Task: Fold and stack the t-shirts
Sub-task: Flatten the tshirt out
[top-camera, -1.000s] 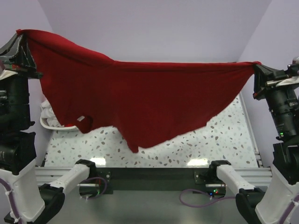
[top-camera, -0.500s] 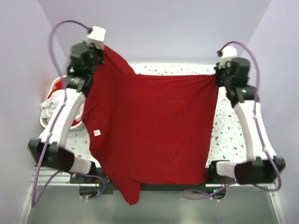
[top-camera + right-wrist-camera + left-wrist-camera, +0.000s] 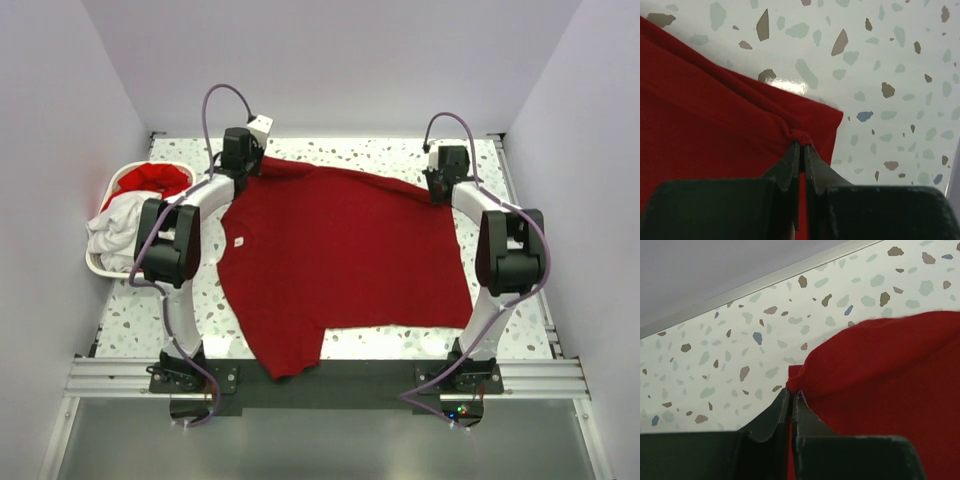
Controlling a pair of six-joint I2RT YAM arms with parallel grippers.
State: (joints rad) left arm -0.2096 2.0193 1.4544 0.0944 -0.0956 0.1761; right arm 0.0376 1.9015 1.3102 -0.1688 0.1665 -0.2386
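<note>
A deep red t-shirt [image 3: 340, 255] lies spread over the speckled table [image 3: 456, 257], with a small white label [image 3: 239, 241] near its left edge and one corner hanging over the near edge. My left gripper [image 3: 250, 160] is shut on the shirt's far left corner [image 3: 802, 380], its fingertips [image 3: 790, 397] pinching the cloth low over the table. Over at the far right corner [image 3: 805, 135] my right gripper [image 3: 440, 190] is likewise shut on the red cloth [image 3: 715, 130]. More t-shirts, red [image 3: 150, 180] and white [image 3: 115, 225], sit in the basket.
A white plastic laundry basket [image 3: 100, 267] stands at the left edge of the table. The back wall rail [image 3: 765, 282] runs just beyond the left gripper. Purple walls close in on three sides.
Both arms have swung away from the camera and down towards the far side of the table, laying the red t-shirt from hanging stretched in the air to flat on the table.
</note>
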